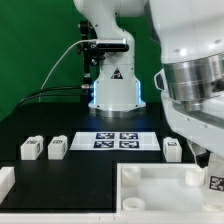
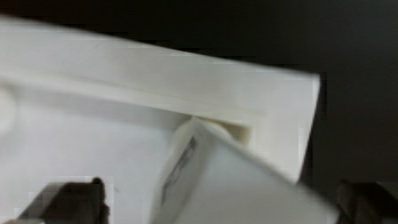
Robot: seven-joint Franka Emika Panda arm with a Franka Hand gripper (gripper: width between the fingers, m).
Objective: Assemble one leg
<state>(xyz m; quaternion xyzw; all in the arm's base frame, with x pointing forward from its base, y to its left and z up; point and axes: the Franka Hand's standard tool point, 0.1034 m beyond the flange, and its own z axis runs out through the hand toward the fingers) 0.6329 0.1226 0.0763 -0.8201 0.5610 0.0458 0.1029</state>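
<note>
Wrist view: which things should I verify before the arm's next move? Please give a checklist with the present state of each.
1. Tool open: ok, fingers apart.
2. Tool empty: no, a leg stands between the fingers.
3. Tool above the tray: ok, its corner fills the wrist view.
4. Loose legs free: ok, first leg, second leg and third leg lie apart.
5. Tray's corner socket clear: cannot tell, blurred.

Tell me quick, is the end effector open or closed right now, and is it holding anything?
End effector: open, fingertips spread wide above the white tray, nothing gripped between them.
</note>
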